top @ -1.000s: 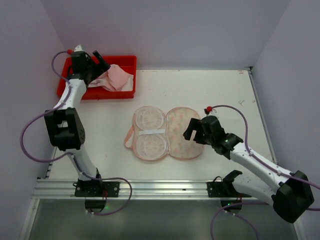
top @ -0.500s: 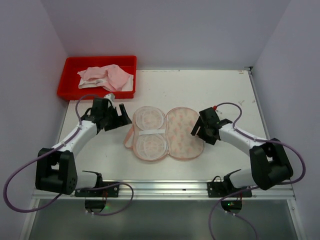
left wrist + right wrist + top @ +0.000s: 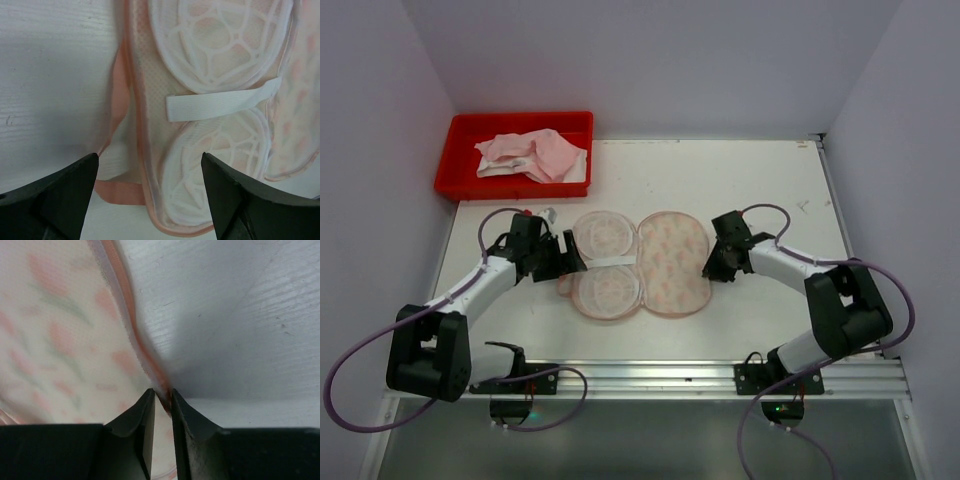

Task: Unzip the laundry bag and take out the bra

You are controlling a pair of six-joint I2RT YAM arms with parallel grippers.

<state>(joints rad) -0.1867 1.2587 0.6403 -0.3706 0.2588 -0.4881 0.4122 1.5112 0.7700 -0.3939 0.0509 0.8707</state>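
Centre of frame: laundry bag (image 3: 638,265) lies opened flat on table (image 3: 750,180), with white mesh cups and elastic band (image 3: 220,102) on left half and printed flap on right half. Upper left: bra (image 3: 535,155) crumpled in red tray (image 3: 510,188), well apart from bag. At bag's left edge: left gripper (image 3: 566,262), jaws wide apart, holding nothing. At bag's right edge: right gripper (image 3: 710,266), jaws nearly together, pinched on pink zipper rim.
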